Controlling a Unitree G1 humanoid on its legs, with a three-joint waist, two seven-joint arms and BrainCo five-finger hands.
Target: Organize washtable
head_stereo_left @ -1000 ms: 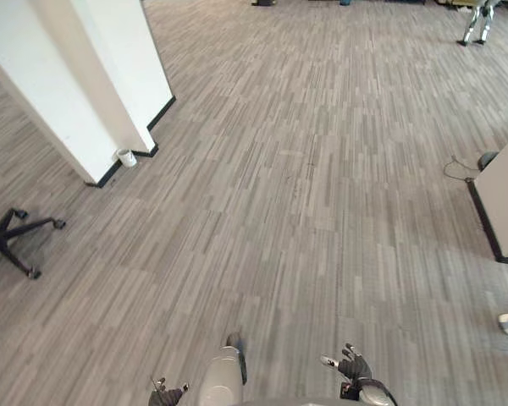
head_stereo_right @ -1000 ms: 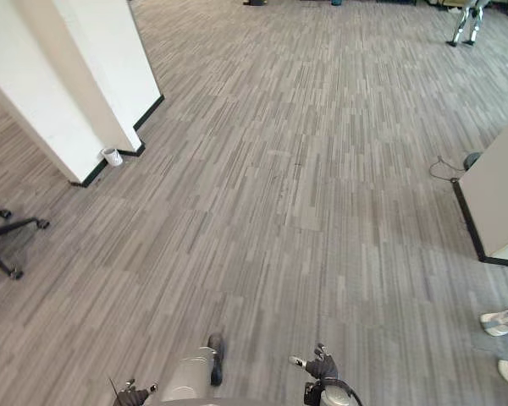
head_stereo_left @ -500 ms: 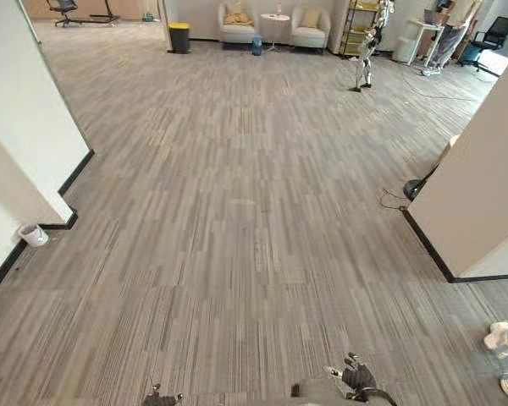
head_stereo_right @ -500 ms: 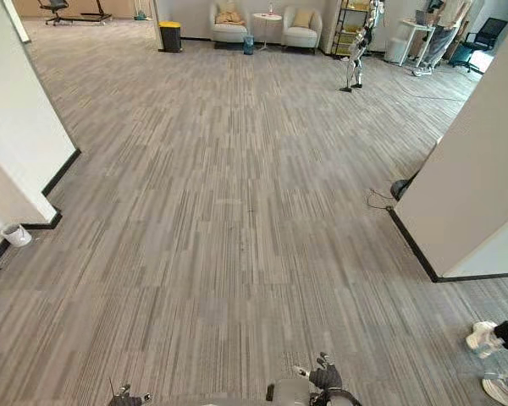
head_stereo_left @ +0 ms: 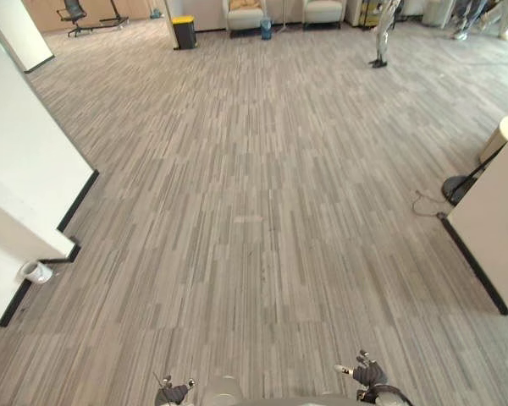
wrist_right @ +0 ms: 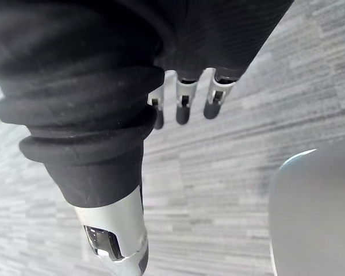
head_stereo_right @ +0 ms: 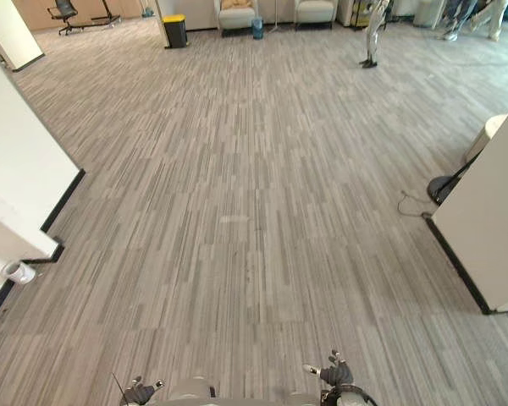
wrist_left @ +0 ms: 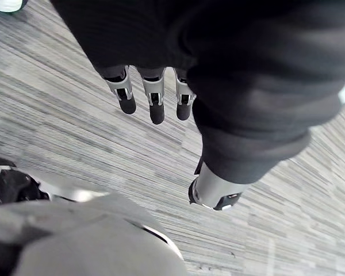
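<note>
Left wrist view looks along the left hand (head_stereo_left: 173,393), whose fingers (wrist_left: 156,103) hang straight and relaxed over the floor (head_stereo_left: 262,211), thumb apart, holding nothing. The right hand (head_stereo_left: 369,374) is likewise loose in its own wrist view, its fingers (wrist_right: 183,108) straight and empty. Both hands sit low at the near edge of the head views, well apart. Where the washtable stands cannot be told. The grey striped floor stretches far ahead. A white pillar (head_stereo_left: 17,169) stands at the left with a small white cup (head_stereo_left: 36,271) at its foot. A beige partition (head_stereo_left: 501,228) stands at the right. Far off are a yellow-topped bin (head_stereo_left: 184,30) and a pale armchair (head_stereo_left: 245,13).
</note>
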